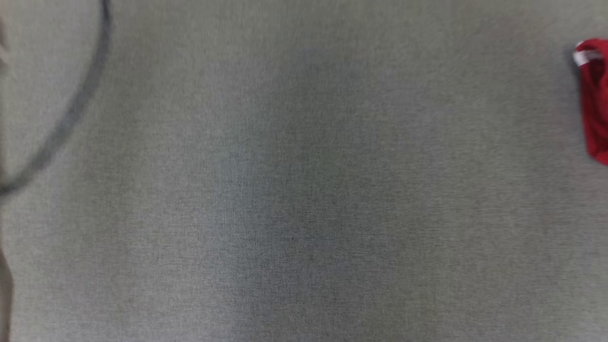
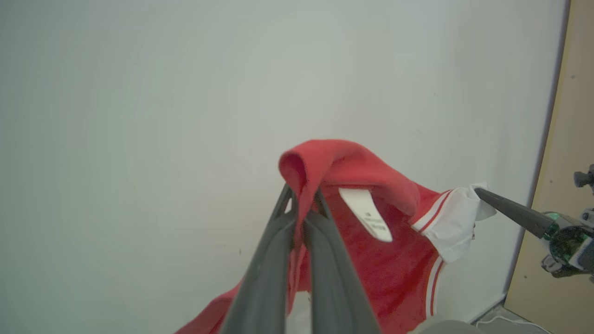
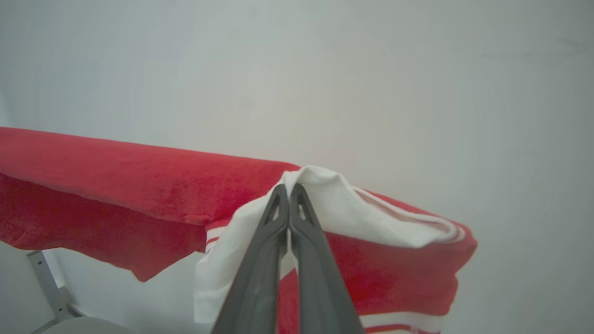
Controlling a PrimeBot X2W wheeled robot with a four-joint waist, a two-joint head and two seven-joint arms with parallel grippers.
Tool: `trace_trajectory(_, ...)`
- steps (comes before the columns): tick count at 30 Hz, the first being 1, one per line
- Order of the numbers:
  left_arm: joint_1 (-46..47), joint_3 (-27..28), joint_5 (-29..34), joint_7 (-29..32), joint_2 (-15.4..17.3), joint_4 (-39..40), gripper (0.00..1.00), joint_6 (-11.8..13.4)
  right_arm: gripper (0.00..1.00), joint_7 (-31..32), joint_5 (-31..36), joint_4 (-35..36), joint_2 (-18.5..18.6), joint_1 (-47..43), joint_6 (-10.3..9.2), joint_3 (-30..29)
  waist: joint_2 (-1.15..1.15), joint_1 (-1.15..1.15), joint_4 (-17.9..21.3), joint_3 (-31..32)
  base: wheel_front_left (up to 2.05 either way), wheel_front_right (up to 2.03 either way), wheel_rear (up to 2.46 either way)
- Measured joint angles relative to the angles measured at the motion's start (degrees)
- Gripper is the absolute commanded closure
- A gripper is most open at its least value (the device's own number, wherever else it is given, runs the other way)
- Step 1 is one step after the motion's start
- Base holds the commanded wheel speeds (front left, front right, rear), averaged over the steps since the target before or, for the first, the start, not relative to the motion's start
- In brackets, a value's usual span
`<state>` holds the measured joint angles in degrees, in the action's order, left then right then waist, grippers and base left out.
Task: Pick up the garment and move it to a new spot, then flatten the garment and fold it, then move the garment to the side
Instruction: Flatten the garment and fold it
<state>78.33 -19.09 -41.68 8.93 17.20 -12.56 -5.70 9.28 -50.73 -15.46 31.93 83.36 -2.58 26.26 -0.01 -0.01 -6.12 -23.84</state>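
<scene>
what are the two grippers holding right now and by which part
The red garment: the left gripper is shut on its red cloth beside the label, the right gripper on its white edge band.

We see another red item at the right edge of the worktop (image 1: pixel 304 190). The garment hangs between our left gripper (image 2: pixel 302 192) and right gripper (image 3: pixel 288 187), before a wall (image 2: pixel 139 116).

Bare lab: white wall (image 2: pixel 139 93), plywood panel (image 2: pixel 568 139).
</scene>
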Motion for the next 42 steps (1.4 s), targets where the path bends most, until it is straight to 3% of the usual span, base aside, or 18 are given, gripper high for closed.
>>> trace_trajectory(4,-14.4,-5.8,0.4,-0.4,2.0,-5.4,1.00,-0.9,1.00,-3.6,-0.5,-1.5,-0.2,-14.5,2.77,2.4,0.03,0.07,-0.6,-2.7,0.00,0.00,0.00)
trace_trajectory(6,-19.8,-6.3,0.0,-1.9,2.4,-8.3,1.00,-1.2,1.00,-5.5,-1.4,-2.4,0.2,-19.9,3.15,2.5,0.04,0.06,-0.7,-3.4,0.00,0.00,0.00)
trace_trajectory(9,-24.4,-9.7,1.0,-2.5,4.5,-11.3,1.00,-1.5,1.00,-8.3,-2.5,-3.2,0.5,-26.9,3.85,2.6,0.02,0.01,-0.7,-3.3,0.00,0.00,0.00)
trace_trajectory(16,-31.8,-11.9,0.1,-6.9,3.9,-18.4,1.00,-1.5,1.00,-13.4,-3.8,-5.0,-1.0,-40.1,4.54,3.8,0.02,0.01,0.0,-0.2,0.00,0.00,0.00)
trace_trajectory(20,-35.9,-15.6,2.3,-8.2,5.2,-18.2,1.00,-1.5,1.00,-13.2,-3.6,-4.7,-0.3,-46.5,4.58,6.3,0.02,0.00,0.7,2.5,0.00,0.00,0.00)
trace_trajectory(24,-43.0,-18.5,4.7,-9.6,6.1,-17.3,1.00,-1.5,1.00,-12.7,-2.9,-3.3,1.7,-52.9,3.50,8.3,0.01,0.00,1.4,5.5,0.00,0.00,0.00)
trace_trajectory(27,-46.9,-19.7,5.9,-11.7,6.3,-15.5,1.00,-1.3,1.00,-11.7,-3.2,-0.9,3.8,-61.0,1.25,9.1,0.01,0.00,2.1,9.5,0.00,0.00,0.00)
trace_trajectory(28,-51.5,-19.6,5.3,-12.8,6.6,-15.0,1.00,-0.7,1.00,-11.0,-5.1,1.5,3.7,-67.8,-0.75,9.9,0.01,-0.01,2.5,12.8,0.00,0.00,0.00)
trace_trajectory(29,-52.6,-19.6,5.2,-12.7,7.0,-14.8,1.00,-0.4,1.00,-10.8,-5.9,2.4,3.6,-69.3,-0.99,10.0,0.01,-0.01,2.6,13.6,0.00,0.00,0.00)
trace_trajectory(30,-59.8,-19.1,4.3,-13.0,10.1,-13.7,1.00,1.3,1.00,-9.7,-10.2,8.8,3.5,-78.5,-2.42,10.4,0.00,-0.01,3.3,18.9,0.00,0.00,0.00)
trace_trajectory(35,-65.4,-20.8,4.4,-10.7,11.7,-10.7,1.00,3.7,1.00,-6.6,-14.0,16.2,5.3,-88.0,-4.00,10.9,0.00,0.00,3.7,23.6,0.00,0.00,0.00)
trace_trajectory(42,-69.6,-22.7,1.7,-2.8,11.2,-7.3,1.00,5.2,1.00,-0.6,-13.5,17.0,6.8,-89.8,-4.56,9.1,0.01,0.01,2.0,23.3,0.00,0.00,0.00)
